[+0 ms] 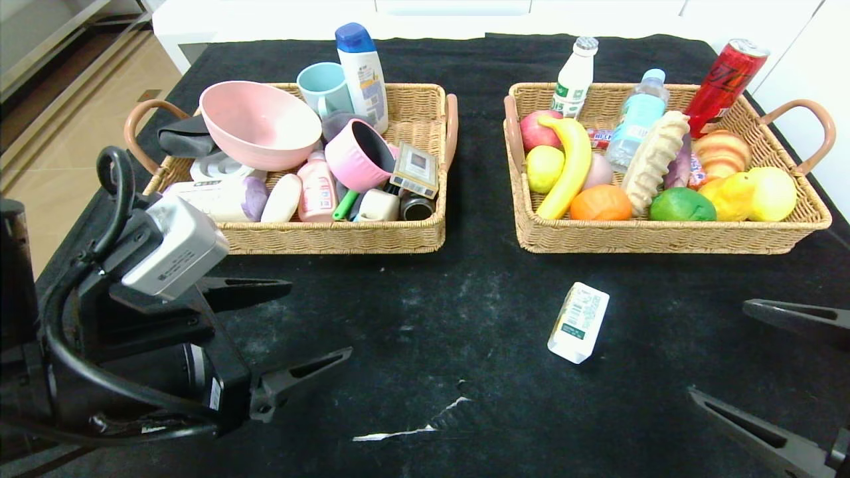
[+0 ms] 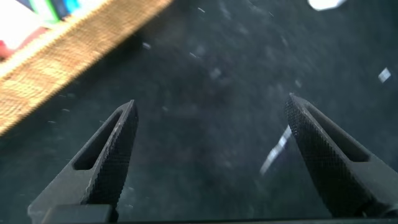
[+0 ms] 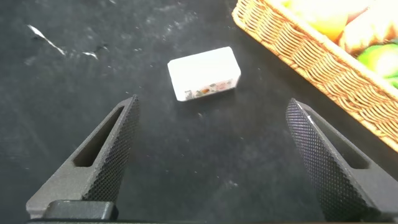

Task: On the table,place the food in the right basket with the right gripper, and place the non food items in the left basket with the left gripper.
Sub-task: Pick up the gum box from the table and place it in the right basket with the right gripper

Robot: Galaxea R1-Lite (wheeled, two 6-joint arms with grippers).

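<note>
Black and tapered, the jaws of our right gripper (image 1: 764, 352) stand spread wide with nothing between them, low over the table (image 1: 425, 372) at its near right corner. Just left of it and a little farther off lies the box (image 1: 578, 322), white with green print and a barcode, flat on the cloth and turned slightly askew; it is the only item we see outside a basket, and being food it belongs to this arm. In the right wrist view the box (image 3: 204, 73) sits ahead of the open fingers (image 3: 106, 155), clear of both and nearer one than the other. To take it well, we judge we should slide left until it is centred between the jaws, turn the wrist so they close across its narrow sides, descend until the tips nearly meet the cloth, then close gently, as thin card may crush. The right basket (image 1: 664, 239) lies beyond, already crowded with an orange (image 1: 600, 203) and other fruit, so we should lift clear of its near wall. Our left gripper (image 1: 305, 325) hangs released and empty at near left, before the left basket (image 1: 332, 238).
</note>
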